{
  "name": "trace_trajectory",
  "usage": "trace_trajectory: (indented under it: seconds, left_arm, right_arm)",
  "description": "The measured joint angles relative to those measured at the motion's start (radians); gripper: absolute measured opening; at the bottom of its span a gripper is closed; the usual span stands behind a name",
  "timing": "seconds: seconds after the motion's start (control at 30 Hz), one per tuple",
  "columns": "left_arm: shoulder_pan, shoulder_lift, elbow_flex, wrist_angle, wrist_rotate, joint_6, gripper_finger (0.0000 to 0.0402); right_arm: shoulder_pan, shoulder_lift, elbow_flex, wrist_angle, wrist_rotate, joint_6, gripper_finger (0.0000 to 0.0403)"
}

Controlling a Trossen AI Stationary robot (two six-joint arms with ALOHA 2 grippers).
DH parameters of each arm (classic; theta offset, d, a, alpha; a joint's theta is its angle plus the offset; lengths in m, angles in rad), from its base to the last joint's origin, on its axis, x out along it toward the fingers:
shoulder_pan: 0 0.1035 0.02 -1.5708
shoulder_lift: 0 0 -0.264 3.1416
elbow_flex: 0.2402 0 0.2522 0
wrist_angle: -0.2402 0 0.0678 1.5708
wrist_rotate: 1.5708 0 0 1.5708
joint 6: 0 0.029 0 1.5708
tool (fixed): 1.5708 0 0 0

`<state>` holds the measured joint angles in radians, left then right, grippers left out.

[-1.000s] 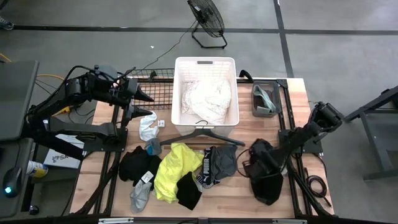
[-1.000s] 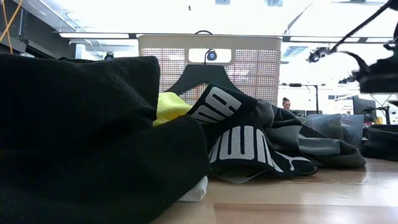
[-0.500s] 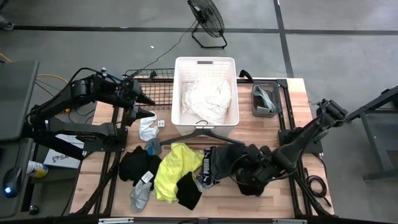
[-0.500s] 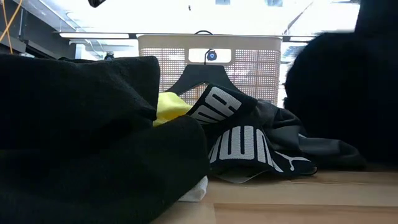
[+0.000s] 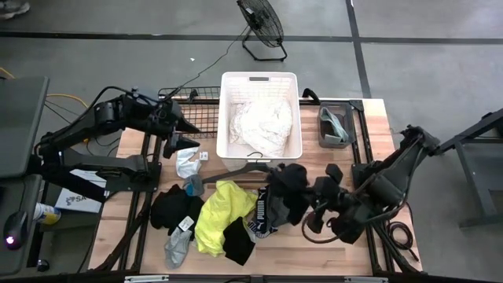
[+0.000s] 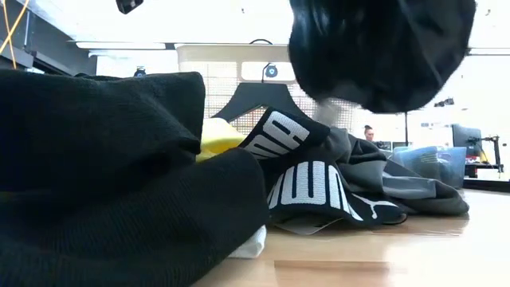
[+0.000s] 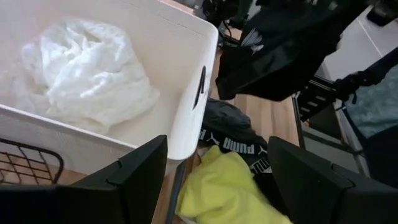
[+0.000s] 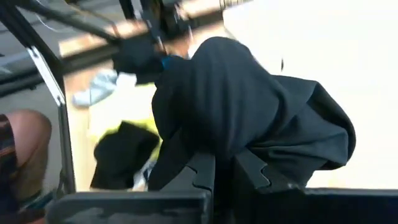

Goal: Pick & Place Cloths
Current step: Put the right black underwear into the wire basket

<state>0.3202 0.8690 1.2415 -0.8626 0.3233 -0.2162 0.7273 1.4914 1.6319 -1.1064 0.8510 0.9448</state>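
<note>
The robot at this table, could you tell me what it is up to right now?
It is sorting clothes into the white basket. The right end effector is shut on a black garment, holding it in the air above the pile of clothes on the table, just in front of the basket. A white lacy cloth already lies inside the basket. The left end effector hangs open beside the basket's left wall, holding nothing. A neon yellow cloth and others remain on the table.
</note>
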Motion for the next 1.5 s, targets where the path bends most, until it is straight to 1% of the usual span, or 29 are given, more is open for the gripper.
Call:
trace_trajectory:
  seconds: [0.17,0.3,0.43,0.5,0.57,0.63,0.83,0.93,1.07,1.17,1.27,1.37,1.43,1.5]
  left_arm:
    - [0.0,-0.001,0.0,0.048,0.017,0.026,0.0273]
    - [0.0,0.009,0.0,0.14,0.049,0.064,0.0273]
    - [0.0,0.031,0.0,0.183,0.073,0.127,0.0273]
    - [0.0,0.044,0.0,0.197,0.078,0.151,0.0273]
    - [0.0,0.062,0.0,0.2,0.078,0.167,0.0273]
    - [0.0,0.081,0.0,0.223,0.081,0.179,0.0273]
    - [0.0,0.139,0.0,0.275,0.086,0.193,0.0273]
    - [0.0,0.163,0.0,0.327,0.086,0.218,0.0273]
    - [0.0,0.186,0.0,0.405,0.087,0.239,0.0273]
    - [0.0,0.198,0.0,0.466,0.098,0.239,0.0273]
    - [0.0,0.208,0.001,0.541,0.165,0.239,0.0273]
    - [0.0,0.215,0.001,0.591,0.255,0.237,0.0273]
    - [-0.002,0.22,0.002,0.628,0.285,0.236,0.0273]
    - [-0.002,0.223,0.002,0.628,0.313,0.233,0.0273]
  right_arm:
    - [-0.036,-0.001,0.07,0.135,0.071,-0.298,0.0012]
    - [-0.091,-0.002,0.086,0.327,0.114,-0.57,0.0012]
    - [-0.17,-0.001,0.086,0.532,0.114,-0.806,0.0012]
    - [-0.219,-0.001,0.086,0.608,0.105,-0.887,0.0012]
    - [-0.273,-0.001,0.086,0.665,0.074,-0.94,0.0012]
    - [-0.326,-0.001,0.086,0.7,0.016,-0.972,0.0012]
    - [-0.473,0.006,0.086,0.726,-0.275,-0.967,0.0012]
    - [-0.515,0.007,0.086,0.731,-0.39,-0.961,0.0012]
    - [-0.557,0.007,0.086,0.748,-0.514,-0.949,0.0012]
    - [-0.585,0.007,0.086,0.77,-0.583,-0.949,0.0012]
    - [-0.62,0.017,0.086,0.798,-0.64,-0.949,0.0012]
    - [-0.649,0.038,0.086,0.83,-0.683,-0.949,0.0012]
    - [-0.671,0.056,0.086,0.873,-0.705,-0.95,0.0012]
    - [-0.68,0.074,0.085,0.889,-0.719,-0.95,0.0012]
